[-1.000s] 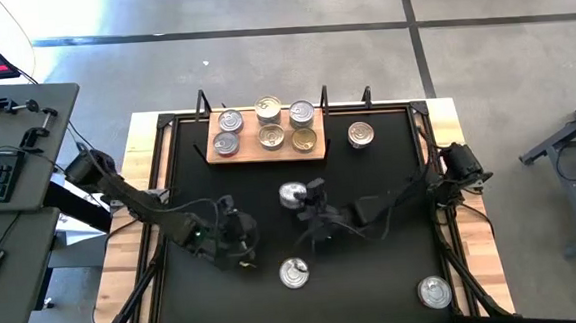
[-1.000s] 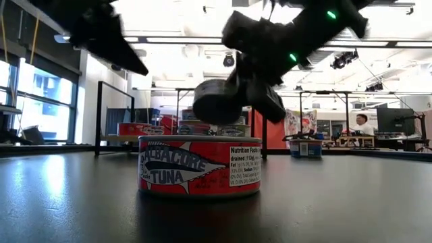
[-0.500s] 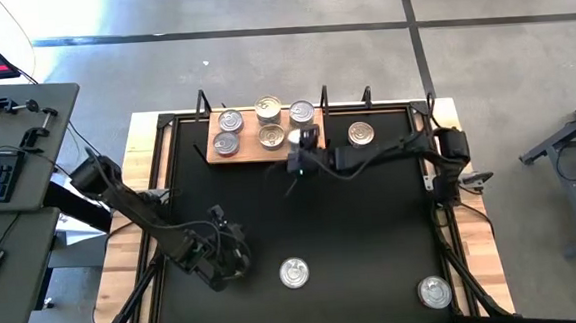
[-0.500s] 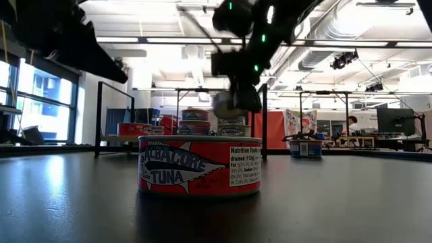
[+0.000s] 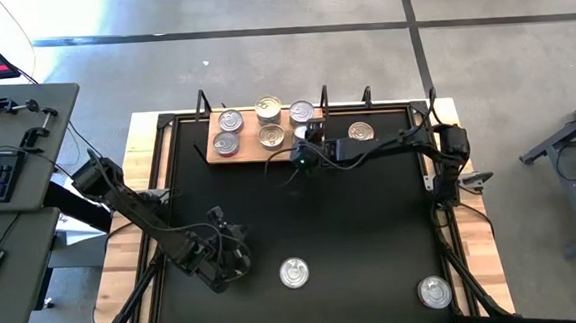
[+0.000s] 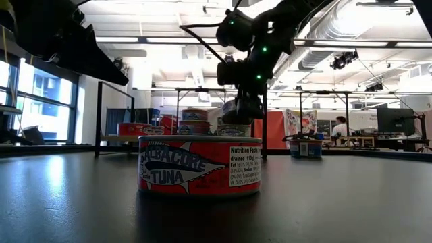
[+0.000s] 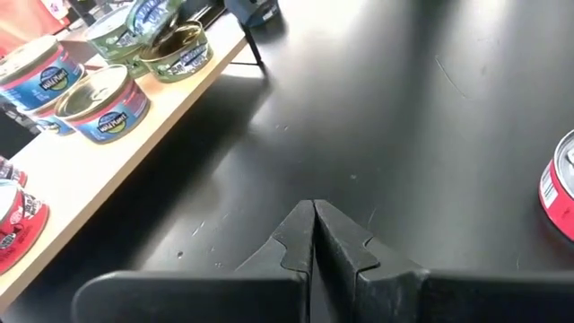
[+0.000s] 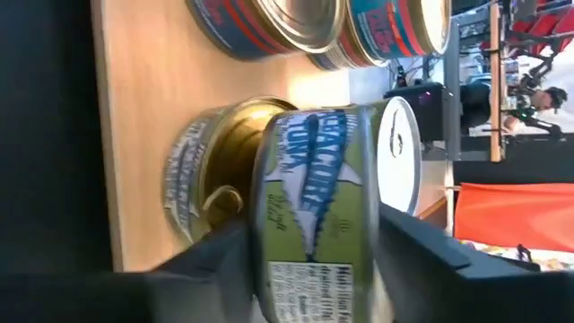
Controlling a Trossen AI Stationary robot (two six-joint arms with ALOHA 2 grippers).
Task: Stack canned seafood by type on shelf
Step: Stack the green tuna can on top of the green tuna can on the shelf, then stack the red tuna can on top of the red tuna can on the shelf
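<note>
At least six flat round tins stood on the light-brown wooden board [image 5: 267, 149] at the far edge of the black bench [image 5: 372, 226], in two rows — silver-topped ones toward the board's left end, gold-topped ones in the middle. The right gripper [image 5: 308, 140] hung over the board's right end, its fingers either side of a green-labelled tin with a silver pull-tab lid [image 8: 318, 211], held just above a gold-topped tin [image 8: 211, 170] lying on the board; whether the two touched could not be told. One more gold-topped tin [image 5: 360, 133] sat on the bench just beside the board's right end. The left gripper [image 5: 226, 261] waited low near the bench's front left, its fingers [image 7: 345, 247] pressed together on nothing. Two silver-topped tins remained on the bench — a red-sided tuna tin [image 5: 294, 272] near the middle of the front edge, and another tin [image 5: 434, 292] by the front right corner.
</note>
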